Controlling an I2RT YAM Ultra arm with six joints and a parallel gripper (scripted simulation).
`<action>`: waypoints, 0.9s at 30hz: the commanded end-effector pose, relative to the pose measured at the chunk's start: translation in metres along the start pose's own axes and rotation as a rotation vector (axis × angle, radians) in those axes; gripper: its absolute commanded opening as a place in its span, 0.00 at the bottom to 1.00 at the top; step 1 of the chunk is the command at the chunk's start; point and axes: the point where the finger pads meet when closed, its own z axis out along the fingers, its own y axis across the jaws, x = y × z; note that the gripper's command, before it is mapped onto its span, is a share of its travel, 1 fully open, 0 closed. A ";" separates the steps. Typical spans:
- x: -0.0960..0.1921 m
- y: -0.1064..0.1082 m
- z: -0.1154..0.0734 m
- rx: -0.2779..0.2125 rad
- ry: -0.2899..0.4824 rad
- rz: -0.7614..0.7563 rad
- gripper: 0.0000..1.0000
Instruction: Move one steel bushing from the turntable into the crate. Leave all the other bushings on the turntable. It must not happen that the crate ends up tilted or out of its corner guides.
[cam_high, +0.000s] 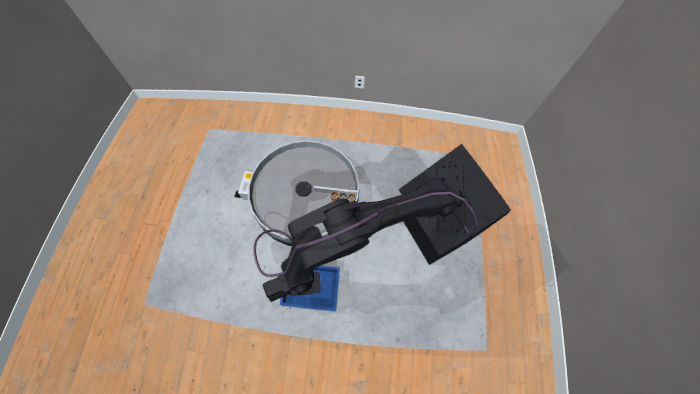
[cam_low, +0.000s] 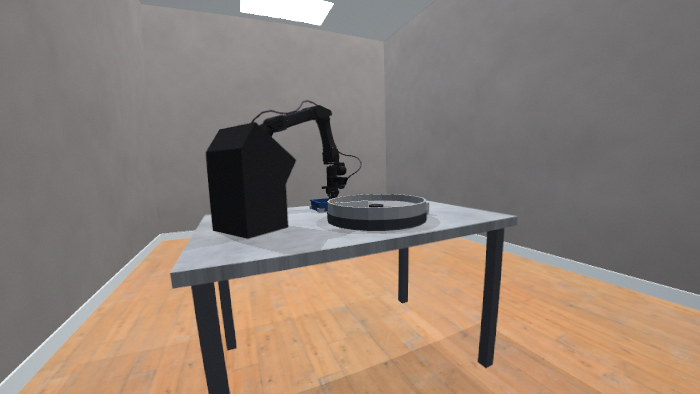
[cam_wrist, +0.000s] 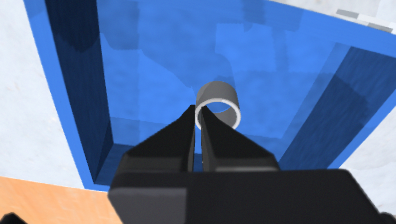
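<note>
grey walls (cam_low: 550, 125) on all sides, plain, matte. white wall outlet (cam_high: 359, 81) on far wall, 12 o'clock in top view. wood plank floor (cam_low: 350, 325), orange-brown, pale grey baseboard (cam_high: 65, 220) along edges. rectangular ceiling light panel (cam_low: 286, 9) lit, 12 o'clock in exterior view. one table (cam_low: 260, 260): mottled grey top, dark legs (cam_low: 490, 295), standing mid-room. no windows visible in any view.
</note>
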 end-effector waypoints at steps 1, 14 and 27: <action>0.011 0.017 -0.016 -0.039 0.008 -0.003 0.00; 0.011 0.017 -0.016 -0.039 0.008 -0.004 0.14; 0.011 0.017 -0.016 -0.039 0.008 -0.004 0.14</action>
